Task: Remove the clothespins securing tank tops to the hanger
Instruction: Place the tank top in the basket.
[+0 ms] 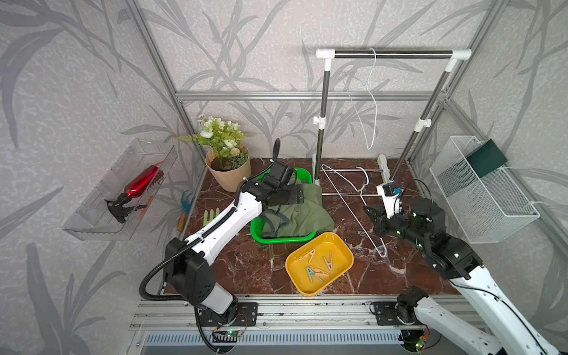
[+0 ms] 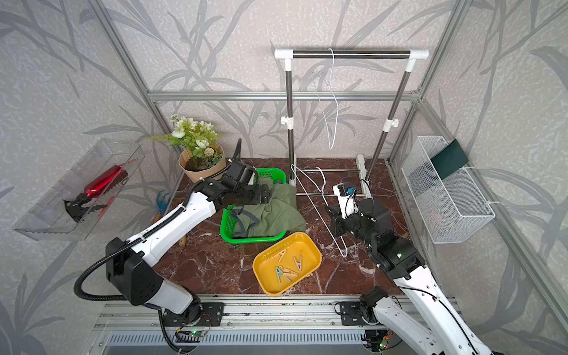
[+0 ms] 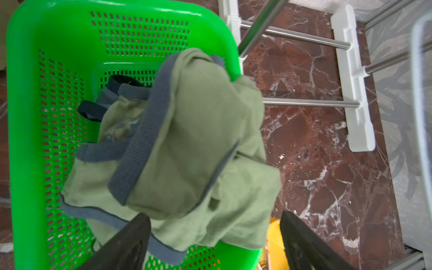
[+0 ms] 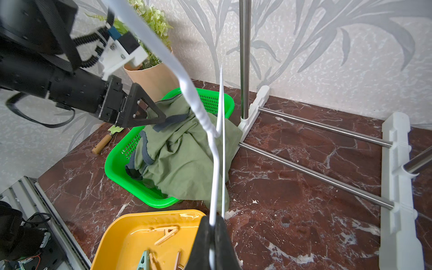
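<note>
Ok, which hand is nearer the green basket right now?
Left. The left hand is open above the green basket, over the olive tank top in it; the right hand is off beside it, shut on the white hanger.

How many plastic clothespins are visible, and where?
4, all in the yellow plastic tray: two tan clothespins farther back, one teal and one tan together nearer. Others may be hidden.

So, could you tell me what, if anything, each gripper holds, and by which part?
Right gripper: the white wire hanger, by one sloping shoulder below the twisted neck. Left gripper: jaws open, nothing held.
</note>
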Tool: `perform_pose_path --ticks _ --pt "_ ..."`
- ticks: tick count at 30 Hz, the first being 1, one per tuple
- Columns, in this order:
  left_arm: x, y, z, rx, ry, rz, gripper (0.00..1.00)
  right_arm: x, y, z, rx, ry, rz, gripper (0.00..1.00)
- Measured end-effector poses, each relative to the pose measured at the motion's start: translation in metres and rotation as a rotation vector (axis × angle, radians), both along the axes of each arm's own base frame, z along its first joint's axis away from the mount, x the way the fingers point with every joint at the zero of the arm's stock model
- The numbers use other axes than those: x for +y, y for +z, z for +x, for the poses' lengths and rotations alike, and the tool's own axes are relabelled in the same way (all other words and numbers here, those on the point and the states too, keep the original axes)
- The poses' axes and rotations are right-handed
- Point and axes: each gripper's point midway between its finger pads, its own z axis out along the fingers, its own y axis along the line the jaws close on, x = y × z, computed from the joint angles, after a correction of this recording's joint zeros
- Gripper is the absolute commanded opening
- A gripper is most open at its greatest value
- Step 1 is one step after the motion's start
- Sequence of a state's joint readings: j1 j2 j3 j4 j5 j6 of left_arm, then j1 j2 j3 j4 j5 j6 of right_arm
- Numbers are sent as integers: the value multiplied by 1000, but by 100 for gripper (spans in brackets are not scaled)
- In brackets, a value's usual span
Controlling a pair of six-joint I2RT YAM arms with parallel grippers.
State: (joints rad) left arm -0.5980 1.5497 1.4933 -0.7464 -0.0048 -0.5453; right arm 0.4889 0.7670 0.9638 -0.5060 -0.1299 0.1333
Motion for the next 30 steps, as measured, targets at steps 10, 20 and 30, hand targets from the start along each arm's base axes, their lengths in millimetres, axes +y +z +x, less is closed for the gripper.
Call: perform_pose_path --ticks 10,20,30 --pt "-37 -9 7 61 -52 195 99 -1 -1 -1 -2 1 -2 0" --pt "-42 -95 31 290 -21 388 65 -4 -2 -3 -12 -7 -9 0" --pt "-41 -98 24 322 -8 375 0 -7 -4 -2 -24 -17 -25 0"
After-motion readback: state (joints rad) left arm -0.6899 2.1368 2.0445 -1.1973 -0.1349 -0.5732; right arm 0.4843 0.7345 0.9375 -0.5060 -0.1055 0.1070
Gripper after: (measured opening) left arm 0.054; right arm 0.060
